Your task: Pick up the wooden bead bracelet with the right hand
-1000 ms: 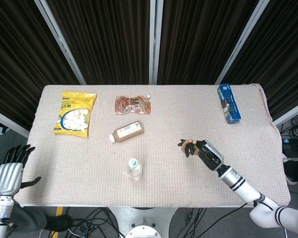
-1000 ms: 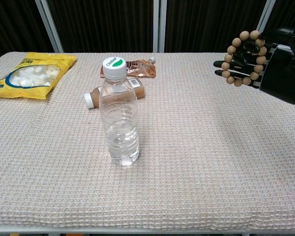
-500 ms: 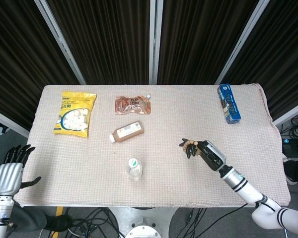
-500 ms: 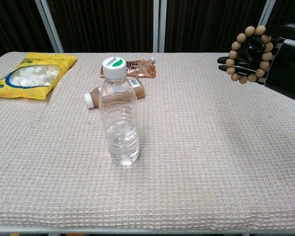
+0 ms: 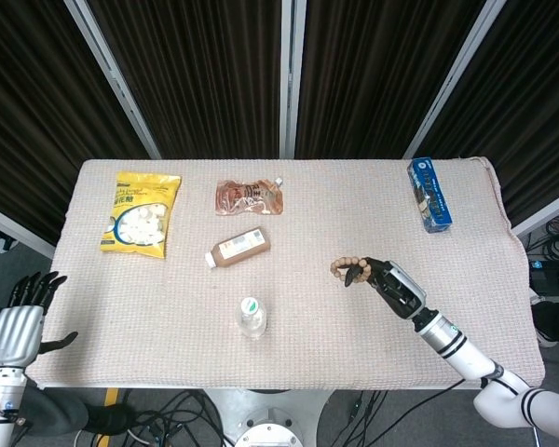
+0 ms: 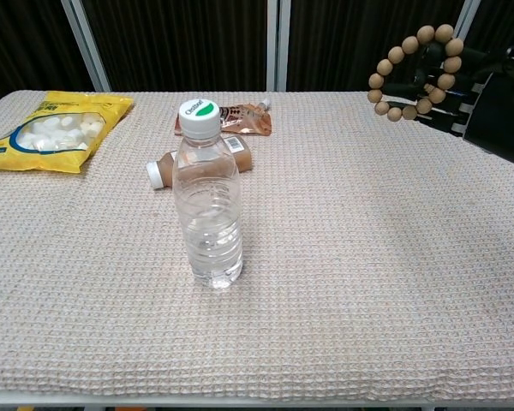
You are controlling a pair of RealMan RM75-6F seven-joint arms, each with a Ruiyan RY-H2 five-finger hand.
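From above, the wooden bead bracelet had swung out since a second before, hanging off the fingertips of my right hand, which pinched it clear of the table. From the chest, its loop stood ahead of the knuckles; my left hand hung open, far off.

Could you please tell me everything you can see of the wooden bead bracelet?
The wooden bead bracelet is a loop of round, light tan beads that look like plain wood. It hangs on the fingers of the black right hand, lifted clear of the beige woven tablecloth, over the table's right side. Nothing else touches it.
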